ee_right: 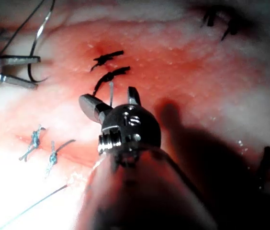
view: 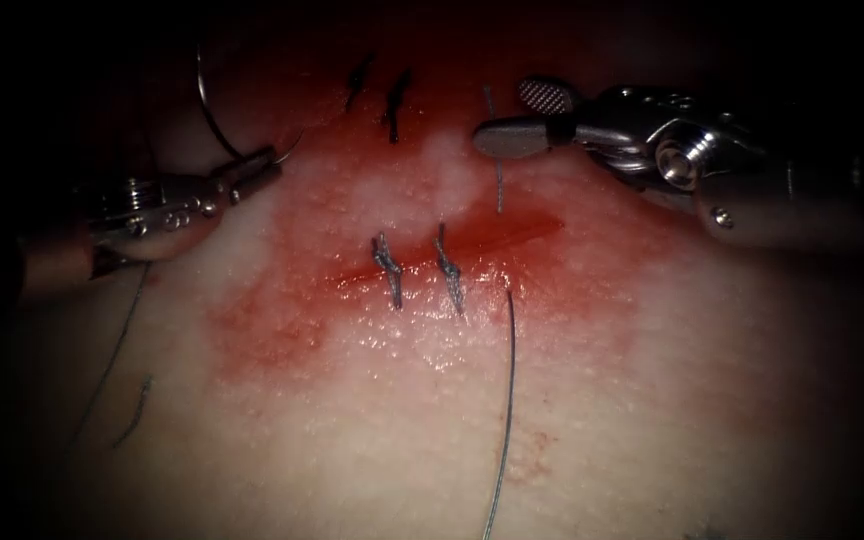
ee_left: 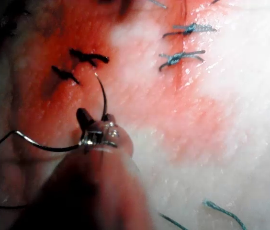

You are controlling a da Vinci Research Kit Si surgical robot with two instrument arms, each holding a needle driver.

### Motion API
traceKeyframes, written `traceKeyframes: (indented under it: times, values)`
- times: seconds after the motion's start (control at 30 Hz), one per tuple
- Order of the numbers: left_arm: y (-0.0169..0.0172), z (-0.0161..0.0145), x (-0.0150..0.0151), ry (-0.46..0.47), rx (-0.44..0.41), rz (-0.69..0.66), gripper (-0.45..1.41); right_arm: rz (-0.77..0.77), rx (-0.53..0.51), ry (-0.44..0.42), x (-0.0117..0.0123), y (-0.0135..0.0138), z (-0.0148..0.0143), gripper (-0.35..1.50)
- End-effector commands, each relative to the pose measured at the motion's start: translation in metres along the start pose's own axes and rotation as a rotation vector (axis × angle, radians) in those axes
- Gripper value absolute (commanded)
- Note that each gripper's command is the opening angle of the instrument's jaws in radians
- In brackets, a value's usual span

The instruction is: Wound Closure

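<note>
My left tool [view: 270, 165] is left of the cut [view: 512, 238], its jaws open around the curved needle [view: 214, 125] near mid-curve. The needle is clear of the tissue [view: 652, 400]; its arc rises behind the jaws. In the left wrist view the needle [ee_left: 104, 98] curves out both sides of the left tool [ee_left: 96, 122]. My right tool [view: 502, 115] hovers beyond the cut with jaws open, a thread strand [view: 499, 185] standing between them. In the right wrist view that strand [ee_right: 111, 93] sits between the open jaws of the right tool [ee_right: 107, 96]. More thread [view: 508, 400] trails toward the front.
Two knotted stitches [view: 387, 268] [view: 449, 270] cross the cut left of the strand. Two dark stitches [view: 395, 102] lie farther back. Red fluid [view: 272, 330] stains the tissue around the cut. A cut thread end [view: 138, 408] lies front left beside the needle's thread [view: 112, 360].
</note>
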Motion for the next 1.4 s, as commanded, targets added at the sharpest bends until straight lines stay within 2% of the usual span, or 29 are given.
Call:
traceKeyframes:
  times: [0.03, 0.1, 0.17, 0.2, 0.23, 0.3, 0.43, 0.63, 0.87, 1.1, 1.2, 1.23, 1.33, 1.37, 1.4]
  values:
    - [0.0001, 0.0008, 0.0001, 0.01, -0.008, -0.013, 1.25, -0.002, 0.0, -0.004, -0.0004, 0.0002, 0.002, 1.03]
    - [-0.0001, 0.0006, 0.0004, 0.028, 0.008, -0.053, 1.36, 0.003, -0.005, -0.015, -0.0008, 0.0006, 0.0031, 1.01]
    - [-0.0004, 0.0002, 0.0009, 0.028, 0.021, -0.067, 1.38, 0.008, -0.008, -0.024, -0.0012, 0.0009, 0.0039, 0.94]
    - [-0.0005, 0.0, 0.0011, 0.026, 0.022, -0.071, 1.38, 0.009, -0.01, -0.031, -0.0015, 0.0011, 0.0043, 0.81]
    - [-0.0005, -0.0002, 0.0014, 0.032, 0.017, -0.088, 1.38, 0.01, -0.012, -0.043, -0.0018, 0.0012, 0.0045, 0.57]
    - [-0.0008, -0.0013, 0.0025, 0.083, -0.004, -0.109, 1.38, 0.002, -0.019, -0.069, -0.0024, 0.0013, 0.0044, -0.35]
    - [-0.0013, -0.0028, 0.0042, 0.132, 0.007, -0.149, 1.35, -0.001, -0.049, -0.054, -0.0019, 0.0009, 0.0036, -0.35]
    - [-0.0019, -0.0053, 0.0069, 0.203, 0.016, -0.196, 1.16, -0.062, -0.019, 0.053, 0.0007, -0.0002, 0.002, -0.35]
    - [-0.0006, -0.0079, 0.0093, 0.343, -0.066, -0.243, 0.73, -0.081, 0.027, 0.17, 0.0039, -0.0015, 0.0001, -0.35]
    - [0.0015, -0.0086, 0.0096, 0.458, -0.154, -0.296, 0.73, -0.102, 0.051, 0.203, 0.0048, -0.0025, -0.0011, -0.35]
    - [0.0027, -0.0084, 0.0095, 0.487, -0.197, -0.292, 0.62, -0.117, 0.094, 0.203, 0.0045, -0.0026, -0.0011, -0.35]
    - [0.003, -0.0082, 0.0096, 0.507, -0.214, -0.285, 0.56, -0.12, 0.104, 0.206, 0.0044, -0.0025, -0.001, -0.3]
    - [0.0039, -0.0076, 0.0103, 0.557, -0.245, -0.268, 0.54, -0.136, 0.144, 0.216, 0.0039, -0.0021, -0.001, 0.89]
    - [0.0042, -0.0074, 0.0106, 0.57, -0.253, -0.264, 0.54, -0.139, 0.149, 0.219, 0.0037, -0.002, -0.0011, 1.08]
    - [0.0046, -0.0072, 0.011, 0.586, -0.266, -0.257, 0.59, -0.142, 0.154, 0.228, 0.0035, -0.0019, -0.0013, 1.16]
